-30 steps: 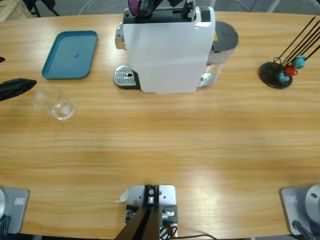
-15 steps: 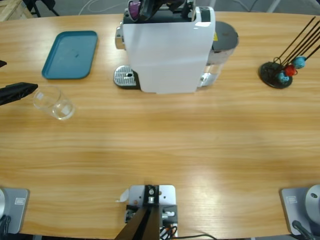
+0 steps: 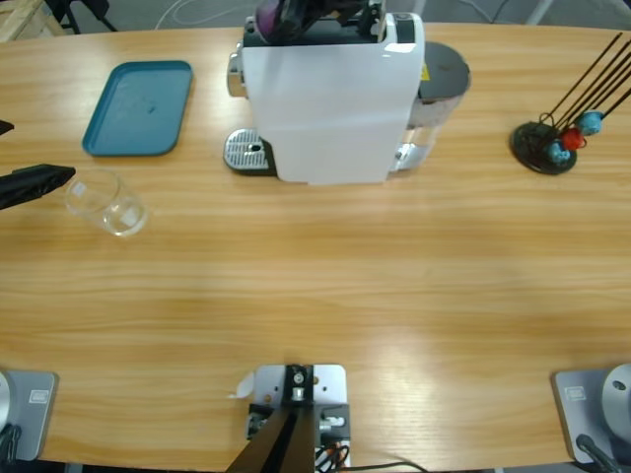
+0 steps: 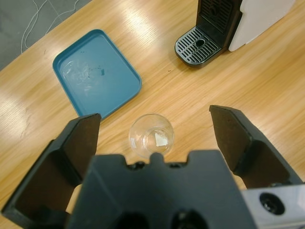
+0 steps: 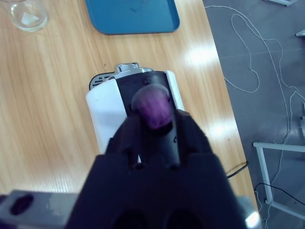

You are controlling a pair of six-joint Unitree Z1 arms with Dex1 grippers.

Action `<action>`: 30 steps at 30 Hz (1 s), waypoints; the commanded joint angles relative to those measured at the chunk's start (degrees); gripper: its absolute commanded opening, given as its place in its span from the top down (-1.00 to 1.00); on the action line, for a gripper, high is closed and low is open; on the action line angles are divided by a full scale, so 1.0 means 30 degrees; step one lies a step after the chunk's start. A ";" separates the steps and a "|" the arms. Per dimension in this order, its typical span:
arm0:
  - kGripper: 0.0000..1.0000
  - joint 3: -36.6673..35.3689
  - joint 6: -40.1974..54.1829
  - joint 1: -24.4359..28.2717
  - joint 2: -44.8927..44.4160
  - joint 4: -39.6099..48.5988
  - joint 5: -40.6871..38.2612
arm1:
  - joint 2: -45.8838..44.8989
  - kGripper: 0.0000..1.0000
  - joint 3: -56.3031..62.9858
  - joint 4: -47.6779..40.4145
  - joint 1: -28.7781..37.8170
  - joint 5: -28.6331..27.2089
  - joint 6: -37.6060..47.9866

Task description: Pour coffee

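Observation:
A clear glass tumbler stands on the table at the left, below the teal tray. My left gripper is open, hovering just short of the tumbler, with its jaws spread wider than the glass. No coffee is in view; the tumbler looks empty apart from a glint. My right gripper is shut on a purple capsule directly over the top of the white coffee machine. In the high view the capsule sits at the machine's top left.
A teal tray lies at the back left. The machine's round metal drip grate sticks out to its left. A black stand with rods and coloured beads is at the far right.
The right gripper with the purple capsule has shifted slightly over the machine's top. The left gripper's jaw has edged a little nearer the tumbler.

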 commanded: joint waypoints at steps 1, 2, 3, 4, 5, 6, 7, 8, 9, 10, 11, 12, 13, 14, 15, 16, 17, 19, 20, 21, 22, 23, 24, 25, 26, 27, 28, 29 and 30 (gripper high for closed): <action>-1.00 0.0758 -0.0214 0.0183 -0.0140 0.0017 0.0287 | 0.0851 -0.60 0.0682 -0.0010 -0.0110 -0.0509 0.0168; -1.00 0.0758 -0.0214 0.0183 -0.0128 0.0011 0.0287 | 0.0816 -0.61 0.0682 -0.0016 -0.0087 -0.0497 0.0163; -1.00 0.0758 -0.0214 0.0183 -0.0110 0.0011 0.0287 | 0.0740 -0.60 0.0670 -0.0027 -0.0034 -0.0433 0.0174; -1.00 0.0758 -0.0214 0.0183 -0.0110 0.0005 0.0287 | 0.0600 -0.58 0.0629 -0.0045 0.0095 -0.0321 0.0192; -1.00 0.0758 -0.0214 0.0183 -0.0087 -0.0012 0.0287 | 0.0418 -0.44 0.0518 -0.0045 0.0323 -0.0105 0.0239; -1.00 0.0753 -0.0225 0.0183 -0.0075 -0.0030 0.0275 | 0.0219 -0.22 0.0330 -0.0045 0.0634 0.0100 0.0415; -1.00 0.0758 -0.0243 0.0183 -0.0046 -0.0047 0.0234 | -0.0033 0.17 0.0166 -0.0045 0.0979 0.0388 0.0725; -1.00 0.0747 -0.0243 0.0183 -0.0022 -0.0071 0.0228 | -0.0315 0.69 0.0061 -0.0045 0.1267 0.0774 0.1270; -1.00 0.0729 -0.0243 0.0183 -0.0022 -0.0071 0.0205 | -0.0631 1.00 0.0026 -0.0045 0.1524 0.1061 0.1909; -1.00 0.0729 -0.0243 0.0183 -0.0034 -0.0088 0.0199 | -0.1012 1.00 0.0049 -0.0004 0.1794 0.1009 0.2606; -1.00 0.0706 -0.0243 0.0183 -0.0058 -0.0100 0.0181 | -0.1475 1.00 0.0166 0.0084 0.2028 0.0616 0.3403; -1.00 0.0688 -0.0243 0.0183 -0.0104 -0.0100 0.0169 | -0.2201 1.00 0.0582 0.0019 0.2280 0.0247 0.4481; -1.00 0.0671 -0.0243 0.0183 -0.0175 -0.0100 0.0158 | -0.2764 1.00 0.0987 -0.0051 0.2544 0.0182 0.5266; -1.00 0.0671 -0.0243 0.0183 -0.0263 -0.0100 0.0117 | -0.3373 1.00 0.1485 -0.0168 0.2925 -0.0351 0.6057; -1.00 0.0671 -0.0243 0.0183 -0.0403 -0.0100 0.0082 | -0.3977 1.00 0.2065 -0.0379 0.3288 -0.1148 0.6954; -1.00 0.0665 -0.0243 0.0183 -0.0526 -0.0094 0.0064 | -0.4609 1.00 0.2674 -0.0514 0.3563 -0.1810 0.7903; -1.00 0.0635 -0.0243 0.0183 -0.0685 -0.0083 0.0041 | -0.5236 1.00 0.3284 -0.0543 0.3798 -0.2361 0.8940; -1.00 0.0565 -0.0243 0.0183 -0.0983 -0.0071 -0.0047 | -0.6584 1.00 0.4848 -0.0555 0.4120 -0.3632 1.1723; -1.00 0.0501 -0.0243 0.0183 -0.1118 -0.0071 -0.0094 | -0.7287 1.00 0.5827 -0.0613 0.4231 -0.4236 1.3141; -1.00 0.0424 -0.0243 0.0183 -0.1282 -0.0071 -0.0153 | -0.8160 1.00 0.7192 -0.0766 0.4267 -0.4986 1.4858; -1.00 0.0319 -0.0243 0.0183 -0.1423 -0.0071 -0.0211 | -0.8822 1.00 0.8182 -0.0912 0.4267 -0.5777 1.6100; -1.00 0.0219 -0.0237 0.0183 -0.1499 -0.0071 -0.0258 | -0.9356 1.00 0.9049 -0.1029 0.4267 -0.6831 1.7184; -1.00 0.0090 -0.0196 0.0183 -0.1575 0.0005 -0.0411 | -0.9590 1.00 0.9653 -0.1070 0.4267 -0.8032 1.7764; -1.00 -0.0021 -0.0138 0.0183 -0.1587 0.0111 -0.0651 | -0.9537 1.00 0.9922 -0.1076 0.4267 -0.8917 1.7887; -1.00 -0.0185 -0.0038 0.0183 -0.1534 0.0269 -0.0827 | -0.9367 1.00 0.9963 -0.1076 0.4261 -0.9632 1.8086; -1.00 -0.0361 0.0073 0.0183 -0.1505 0.0439 -0.0950 | -0.9180 1.00 0.9905 -0.1188 0.4050 -1.0359 1.8444; -1.00 -0.0542 0.0126 0.0183 -0.1487 0.0574 -0.0973 | -0.8992 1.00 0.9729 -0.1457 0.3546 -1.0909 1.8901; -1.00 -0.0677 0.0138 0.0183 -0.1487 0.0638 -0.0985 | -0.8787 1.00 0.9413 -0.1814 0.2942 -1.1214 1.9305; -1.00 -0.0777 0.0138 0.0183 -0.1464 0.0656 -0.1049 | -0.8430 1.00 0.8914 -0.2500 0.2099 -1.1314 1.9868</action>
